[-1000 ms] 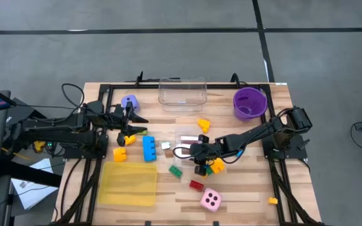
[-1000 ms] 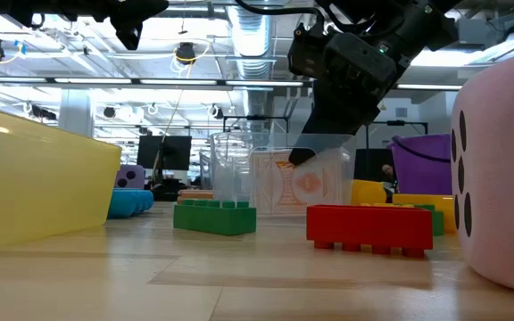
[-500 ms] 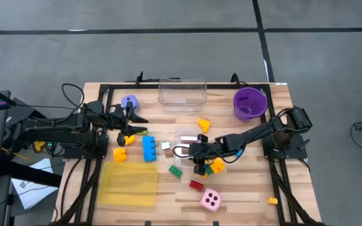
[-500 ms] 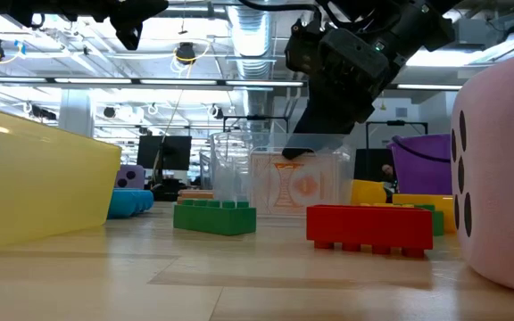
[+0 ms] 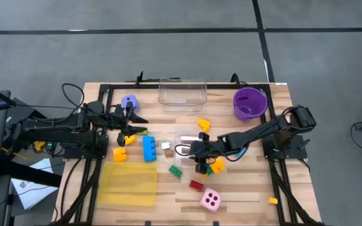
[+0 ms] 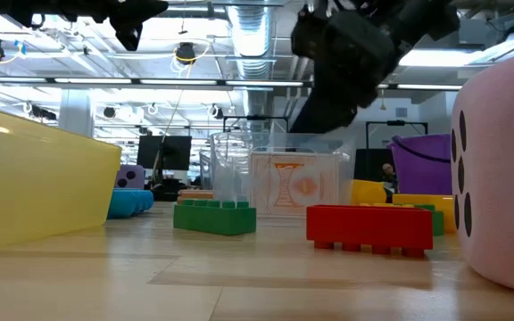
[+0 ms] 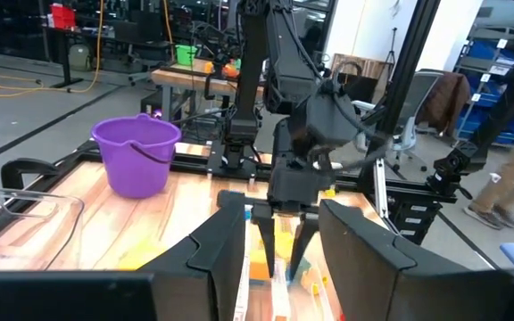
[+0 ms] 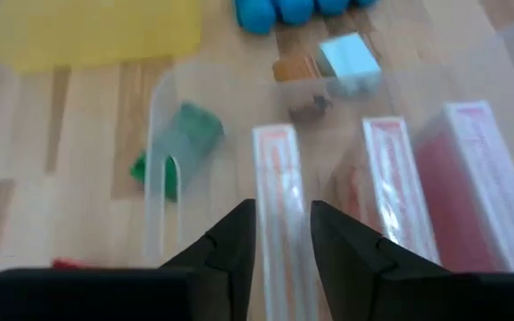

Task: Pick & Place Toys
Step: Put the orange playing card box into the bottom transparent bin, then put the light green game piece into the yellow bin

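Our right pincer [image 8: 282,234] hovers over a card pack [image 8: 279,192] in the small clear box [image 5: 188,139], fingers slightly apart, gripping nothing. Our left pincer [image 7: 279,241], parted and empty, waits at the bench's [image 5: 244,188] left side.

Both arms are dark, near-black machines built of boxy links joined by rounded joints. The left arm [image 5: 55,130] carries loose black cables looping off its rear section above the worktop [image 5: 244,182], and a small green light shows on its body near the base. The right arm [image 5: 266,129] ends in a blocky shoulder housing with a thin black cable curling beside the wrist. The right end effector [image 8: 282,234] has two matte black, wedge-shaped fingers [image 8: 227,245] with smooth inner faces. The left end effector [image 7: 279,245] has broader, angular black fingers [image 7: 211,254] with bevelled edges.
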`<state>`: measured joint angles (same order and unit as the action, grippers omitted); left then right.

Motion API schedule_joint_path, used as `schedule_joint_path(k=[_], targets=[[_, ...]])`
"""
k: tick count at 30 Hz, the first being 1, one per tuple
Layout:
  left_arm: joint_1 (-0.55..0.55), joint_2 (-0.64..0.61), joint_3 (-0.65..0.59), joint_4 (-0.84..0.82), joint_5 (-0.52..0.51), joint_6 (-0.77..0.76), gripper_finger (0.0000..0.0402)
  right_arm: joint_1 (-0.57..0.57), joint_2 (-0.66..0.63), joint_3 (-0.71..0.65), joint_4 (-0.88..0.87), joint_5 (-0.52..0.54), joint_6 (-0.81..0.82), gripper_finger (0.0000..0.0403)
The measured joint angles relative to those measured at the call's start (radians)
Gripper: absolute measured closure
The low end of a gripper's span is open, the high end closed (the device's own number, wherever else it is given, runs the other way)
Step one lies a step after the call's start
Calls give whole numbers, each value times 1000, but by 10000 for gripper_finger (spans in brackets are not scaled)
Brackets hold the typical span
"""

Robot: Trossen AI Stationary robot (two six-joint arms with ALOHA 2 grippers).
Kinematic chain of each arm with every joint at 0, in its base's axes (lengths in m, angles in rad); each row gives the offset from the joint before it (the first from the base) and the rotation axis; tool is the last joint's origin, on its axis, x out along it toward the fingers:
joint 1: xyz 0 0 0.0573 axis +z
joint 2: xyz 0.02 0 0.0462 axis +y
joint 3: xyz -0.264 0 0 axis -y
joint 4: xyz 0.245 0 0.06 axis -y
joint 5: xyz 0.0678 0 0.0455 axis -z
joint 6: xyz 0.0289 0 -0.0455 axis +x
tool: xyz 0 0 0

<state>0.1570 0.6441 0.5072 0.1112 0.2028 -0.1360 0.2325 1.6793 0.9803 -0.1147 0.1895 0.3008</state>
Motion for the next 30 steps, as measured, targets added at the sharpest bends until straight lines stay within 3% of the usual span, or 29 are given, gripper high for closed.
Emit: schedule_joint_path(k=[8, 20, 25, 30], targets=[[0, 0, 0, -4, 0, 1, 261, 11, -98, 2, -41, 117, -39, 300], [0, 0, 0, -6, 0, 27, 261, 109, -224, 2, -221, 559, -40, 300], [0, 0, 0, -5, 0, 27, 261, 149, -308, 2, -317, 663, -16, 300], [0, 0, 0, 4, 0, 52, 261, 177, -395, 2, -429, 701, 51, 300]])
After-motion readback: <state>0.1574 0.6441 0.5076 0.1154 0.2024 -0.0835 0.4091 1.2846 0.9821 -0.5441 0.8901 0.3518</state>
